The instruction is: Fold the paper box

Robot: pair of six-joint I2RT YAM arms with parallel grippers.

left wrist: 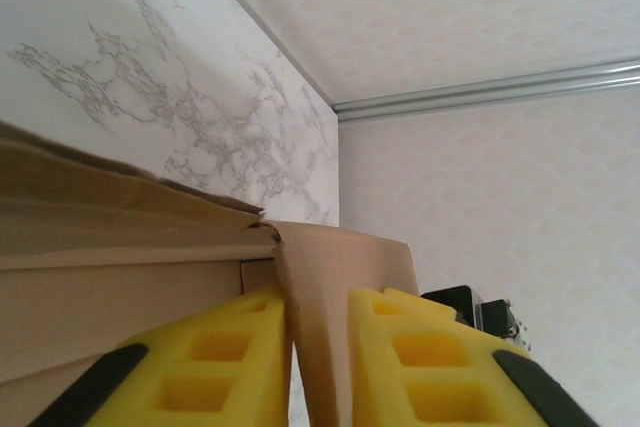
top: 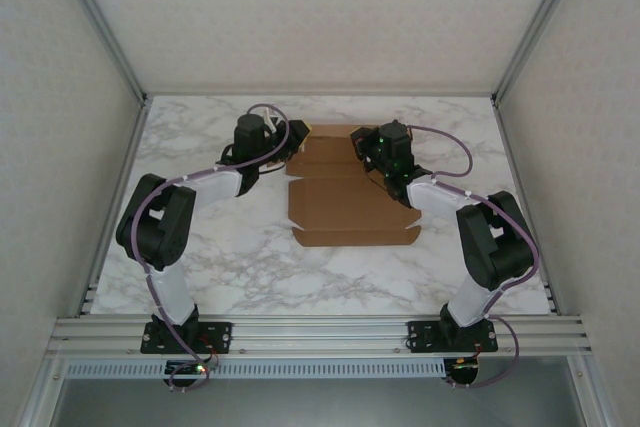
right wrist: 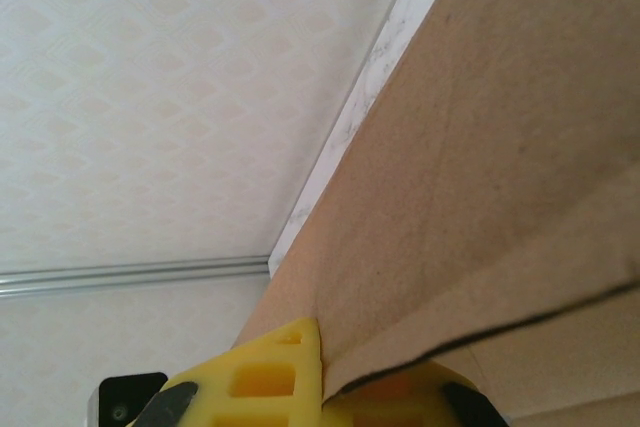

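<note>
Marble table (top: 200, 267) | paper box (top: 345, 212) lies flat between both pincers, its sheet running from their tips back toward the near table edge | left gripper (left wrist: 318, 307) part open around a raised side flap (left wrist: 340, 257); right gripper (right wrist: 335, 367) clamped on the opposite flap (right wrist: 480, 147) | both equally near | box's far corners covered by the grippers, tabs unreadable

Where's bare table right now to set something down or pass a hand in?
Widest free patch: the table strip between the paper box and the near rail. The far corners, outside the left arm and the right arm, are bare too. Crowded: the box's far edge, where the left pincer is part open around a flap and the right pincer grips another.
</note>
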